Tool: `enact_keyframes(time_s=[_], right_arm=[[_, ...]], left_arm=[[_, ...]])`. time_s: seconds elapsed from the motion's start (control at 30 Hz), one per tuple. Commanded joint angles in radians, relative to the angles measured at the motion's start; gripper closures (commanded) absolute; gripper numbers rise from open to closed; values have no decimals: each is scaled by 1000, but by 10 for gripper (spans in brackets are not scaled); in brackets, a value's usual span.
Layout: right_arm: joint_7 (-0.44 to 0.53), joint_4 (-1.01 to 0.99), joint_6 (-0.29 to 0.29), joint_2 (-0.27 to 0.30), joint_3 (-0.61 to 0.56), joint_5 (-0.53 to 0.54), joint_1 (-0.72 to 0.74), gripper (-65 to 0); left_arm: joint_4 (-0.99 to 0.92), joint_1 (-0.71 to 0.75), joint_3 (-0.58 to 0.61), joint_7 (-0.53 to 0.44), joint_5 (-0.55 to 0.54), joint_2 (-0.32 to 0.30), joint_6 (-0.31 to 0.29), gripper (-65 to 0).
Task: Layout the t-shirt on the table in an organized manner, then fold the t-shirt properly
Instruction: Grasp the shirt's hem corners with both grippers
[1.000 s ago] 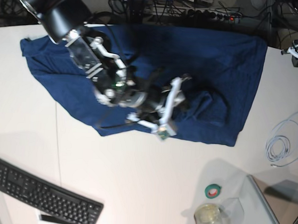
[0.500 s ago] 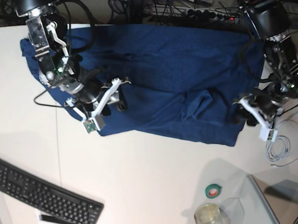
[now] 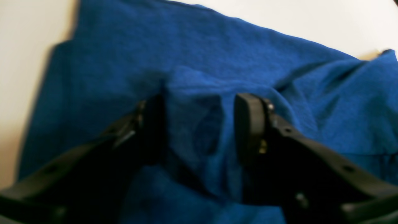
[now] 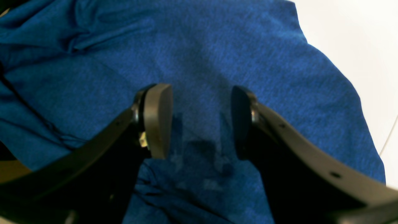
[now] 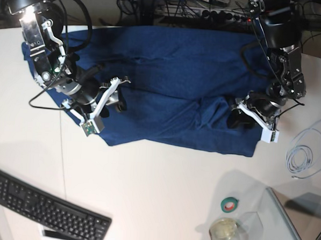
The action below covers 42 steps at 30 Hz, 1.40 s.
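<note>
Robotics lab: cable-strewn white table (image 5: 156, 195), keyboard (image 5: 45, 208).

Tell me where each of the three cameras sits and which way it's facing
Base: overhead, looking down at the table, t-shirt, keyboard and both arms.
Left wrist: on the arm at the base view's right, looking past the open left gripper at rumpled t-shirt and table.
Right wrist: on the arm at the base view's left, looking past the open right gripper at t-shirt and table.
Shared: all three show the t-shirt; base also shows the left gripper and right gripper.
</note>
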Motion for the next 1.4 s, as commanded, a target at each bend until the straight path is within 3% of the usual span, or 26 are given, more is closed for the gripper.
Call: enact_keyframes(time_s=[0.0, 0.1, 0.2, 0.3, 0.37, 0.6, 0.7, 0.87, 1.23, 1.37], right_arm=[[21, 16, 6, 3, 4, 8, 11, -279], [21, 14, 6, 3, 4, 5, 14, -279], [21, 3, 3, -8, 87, 3, 11, -279], [21, -93, 6, -28, 167, 2, 31, -279], [21, -189, 8, -29, 194, 2, 68, -279], [63, -308, 8, -26, 202, 2, 91, -279], [69, -333, 8, -26, 202, 2, 92, -279], [69, -362, 8, -26, 202, 2, 96, -279], [69, -367, 8, -26, 199, 2, 96, -279], [69, -357, 8, -26, 200, 2, 96, -279]], left_arm=[[13, -19, 0, -25, -12, -10, -10, -281], [6, -26, 0, -18, -12, -10, -10, -161], [27, -23, 0, -15, -12, -13, -10, 0], [95, -13, -1, 34, -12, -16, -3, 0], [162, 7, -1, 80, -12, -18, 62, 0], [337, 15, -1, 229, -11, -33, 129, 0], [372, 15, -1, 282, -11, -50, 187, 0], [382, 60, -3, 290, -11, -70, 235, 0], [383, 104, -10, 291, -11, -88, 237, 0], [383, 129, -10, 293, -11, -91, 279, 0]])
